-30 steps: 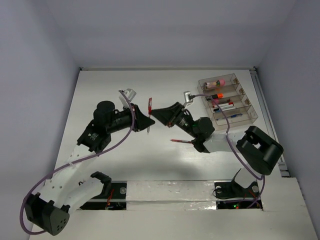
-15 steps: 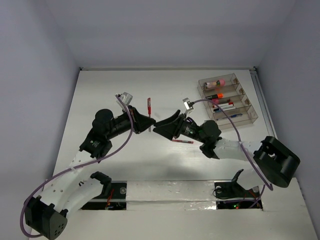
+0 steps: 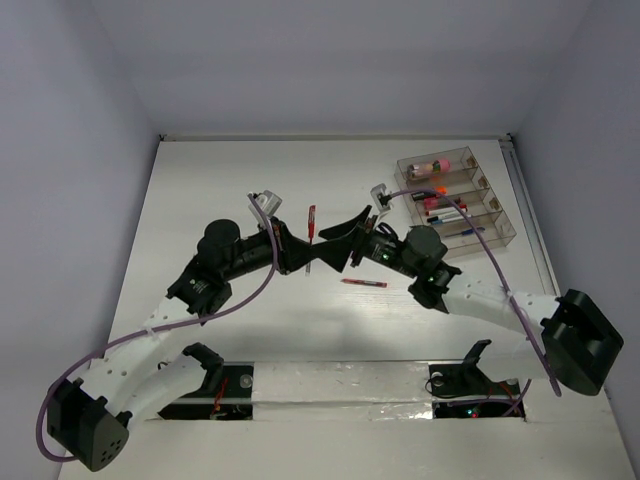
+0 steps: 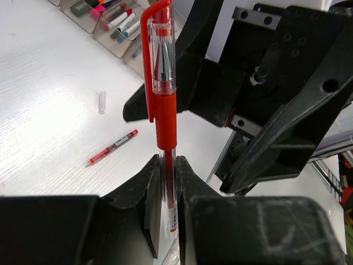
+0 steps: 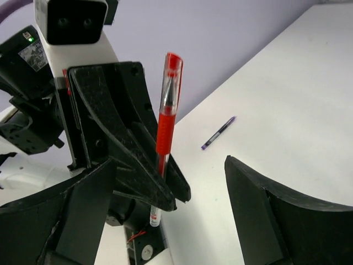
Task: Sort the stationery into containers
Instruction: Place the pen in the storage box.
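Note:
My left gripper is shut on the lower barrel of a red pen, holding it upright above the table. In the top view that red pen sticks up between the two arms. My right gripper faces it at close range with its jaws wide open. The red pen stands just ahead of the gap, nearer one finger, and neither finger touches it. A second red pen lies on the table below the grippers. The clear organiser at the back right holds a pink cylinder, an orange highlighter and pens.
A small clear cap lies on the table near the second red pen. A thin purple-blue pen lies on the table beyond the left arm. Grey walls stand round the white table.
My right gripper has opened wide close to the held pen. My left arm has carried the red pen a little to the right, still gripped.

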Motion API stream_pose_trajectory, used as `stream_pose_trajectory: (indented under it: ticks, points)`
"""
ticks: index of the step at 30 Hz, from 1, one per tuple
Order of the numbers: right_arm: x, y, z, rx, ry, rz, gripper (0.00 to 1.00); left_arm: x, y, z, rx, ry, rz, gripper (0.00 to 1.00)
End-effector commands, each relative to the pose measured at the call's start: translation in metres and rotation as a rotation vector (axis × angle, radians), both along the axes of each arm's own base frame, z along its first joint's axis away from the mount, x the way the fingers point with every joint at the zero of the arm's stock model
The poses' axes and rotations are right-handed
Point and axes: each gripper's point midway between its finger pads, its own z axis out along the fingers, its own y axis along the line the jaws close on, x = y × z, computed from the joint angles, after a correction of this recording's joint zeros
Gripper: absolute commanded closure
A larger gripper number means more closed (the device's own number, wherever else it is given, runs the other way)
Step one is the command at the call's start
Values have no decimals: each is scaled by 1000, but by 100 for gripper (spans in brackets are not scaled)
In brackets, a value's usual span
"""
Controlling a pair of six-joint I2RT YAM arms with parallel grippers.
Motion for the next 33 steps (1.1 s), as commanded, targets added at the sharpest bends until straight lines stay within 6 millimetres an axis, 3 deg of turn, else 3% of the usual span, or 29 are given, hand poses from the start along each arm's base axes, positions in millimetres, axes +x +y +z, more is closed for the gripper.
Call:
stream_pose_trajectory:
  ticks: [1, 4, 13, 15, 18, 20, 21, 22, 26, 30, 32, 33]
  points:
    - [8, -7, 29, 5, -93, -51, 15, -4, -3, 22, -35, -72, -31, 100]
    - [5, -2, 44, 22, -116, -19, 15, -4, -5, 21, -39, -62, -39, 100]
    - [13, 22, 49, 62, -70, 49, 43, -6, -6, 22, -54, -62, -47, 100]
    - [14, 24, 48, 67, -60, 52, 58, -7, -6, 23, -57, -66, -49, 100]
    - [18, 22, 48, 73, -51, 31, 87, -7, -5, 25, -60, -71, -46, 100]
    - [22, 16, 55, 91, -52, -17, 99, -8, -4, 26, -58, -77, -40, 100]
    - [25, 14, 55, 87, -51, -36, 100, -7, -3, 27, -58, -77, -35, 98]
    - [31, 10, 57, 91, -44, -81, 100, -6, -2, 26, -53, -78, -25, 87]
    - [49, -10, 70, 93, -70, -218, 100, -5, 4, 27, -25, -94, 5, 62]
    - [87, -54, 72, 71, -54, -425, 100, -7, 10, 25, 9, -109, 14, 40]
    - [121, -103, 66, 69, -13, -595, 100, -9, 14, 23, 37, -120, 24, 32]
    - [123, -109, 62, 66, -2, -627, 100, -10, 17, 23, 42, -115, 31, 30]
